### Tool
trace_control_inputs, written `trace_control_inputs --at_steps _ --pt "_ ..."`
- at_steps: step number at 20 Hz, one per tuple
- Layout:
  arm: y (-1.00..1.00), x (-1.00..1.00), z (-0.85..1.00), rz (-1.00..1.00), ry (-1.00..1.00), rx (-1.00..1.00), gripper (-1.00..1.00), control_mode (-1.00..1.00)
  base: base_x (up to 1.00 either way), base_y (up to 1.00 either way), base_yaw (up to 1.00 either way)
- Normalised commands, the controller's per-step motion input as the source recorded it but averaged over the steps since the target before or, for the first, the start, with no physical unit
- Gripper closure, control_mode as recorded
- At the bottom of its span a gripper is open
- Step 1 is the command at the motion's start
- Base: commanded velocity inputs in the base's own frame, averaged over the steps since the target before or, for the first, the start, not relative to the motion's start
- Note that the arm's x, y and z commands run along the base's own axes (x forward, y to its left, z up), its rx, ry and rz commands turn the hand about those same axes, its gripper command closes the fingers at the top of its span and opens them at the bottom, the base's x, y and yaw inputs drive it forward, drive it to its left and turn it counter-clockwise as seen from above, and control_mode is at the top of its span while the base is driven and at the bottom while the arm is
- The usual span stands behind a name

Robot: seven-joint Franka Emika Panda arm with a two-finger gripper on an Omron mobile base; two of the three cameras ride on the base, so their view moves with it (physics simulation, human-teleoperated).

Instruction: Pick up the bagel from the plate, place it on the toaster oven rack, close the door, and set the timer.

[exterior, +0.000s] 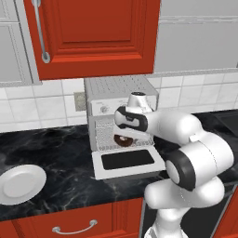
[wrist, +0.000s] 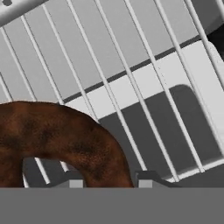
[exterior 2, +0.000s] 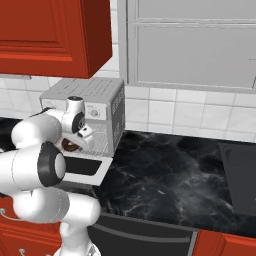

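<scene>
The dark brown bagel (wrist: 65, 135) sits between my gripper's (wrist: 110, 181) two fingertips, just above the silver wires of the toaster oven rack (wrist: 131, 65). My gripper is shut on it. From the base, the bagel (exterior: 123, 140) hangs inside the open mouth of the toaster oven (exterior: 121, 93), under my white hand. The door (exterior: 128, 161) lies folded down flat on the counter in front of the oven, dark glass facing up. At the far left of the counter rests the white plate (exterior: 21, 183), with nothing on it. From the right side, the bagel (exterior 2: 70, 145) shows above the door (exterior 2: 82, 167).
A red upper cabinet (exterior: 93, 32) hangs above the oven. The oven's control knob (exterior 2: 92, 112) sits on its upper front panel. Black marble counter (exterior 2: 165, 170) stretches to the right, ending at a dark panel (exterior 2: 240, 172). Red drawers (exterior: 74, 223) run below the counter edge.
</scene>
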Motion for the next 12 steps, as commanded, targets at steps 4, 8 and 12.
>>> trace_control_inputs --at_steps 4,8,12 --pt "0.00 0.00 0.00 -0.36 -0.01 0.00 -1.00 -1.00 0.00 0.00 0.00" --pt "-0.03 -0.02 0.28 -0.25 -0.06 0.00 -1.00 -1.00 0.00 0.00 0.00" --pt "-0.04 -0.08 0.33 -0.22 -0.04 0.00 -1.00 -1.00 0.00 0.00 0.00"
